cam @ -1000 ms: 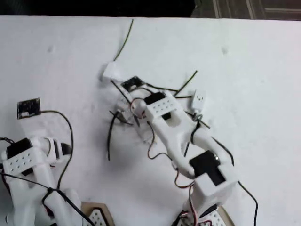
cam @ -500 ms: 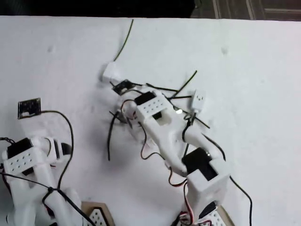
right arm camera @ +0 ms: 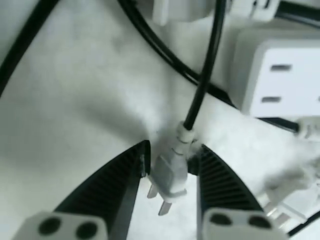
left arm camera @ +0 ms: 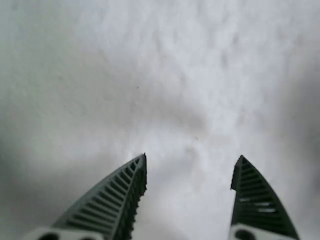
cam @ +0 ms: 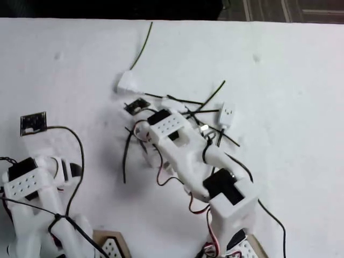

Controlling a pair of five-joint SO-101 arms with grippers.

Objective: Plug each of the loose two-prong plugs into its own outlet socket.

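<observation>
My right gripper (right arm camera: pixel 172 147) is shut on a white two-prong plug (right arm camera: pixel 167 172) whose black cable (right arm camera: pixel 210 65) runs away from it, prongs pointing back toward the wrist. A white outlet socket (right arm camera: pixel 277 80) with two slots lies just beyond and to the side of it. A second white plug (right arm camera: pixel 280 200) lies close by. In the high view the right arm (cam: pixel 177 137) stretches over the tangle of cables, with the outlet socket (cam: pixel 227 114) beside it. My left gripper (left arm camera: pixel 192 160) is open over bare white table.
Another white block (cam: pixel 127 82) on a thin cable lies farther back on the table (cam: pixel 279 64). Black cables (cam: pixel 188 101) cross around the right arm. The left arm (cam: pixel 32 188) stays at the near left corner.
The right arm has swung to the left and drawn back a little toward the near edge. The left arm has not moved.
</observation>
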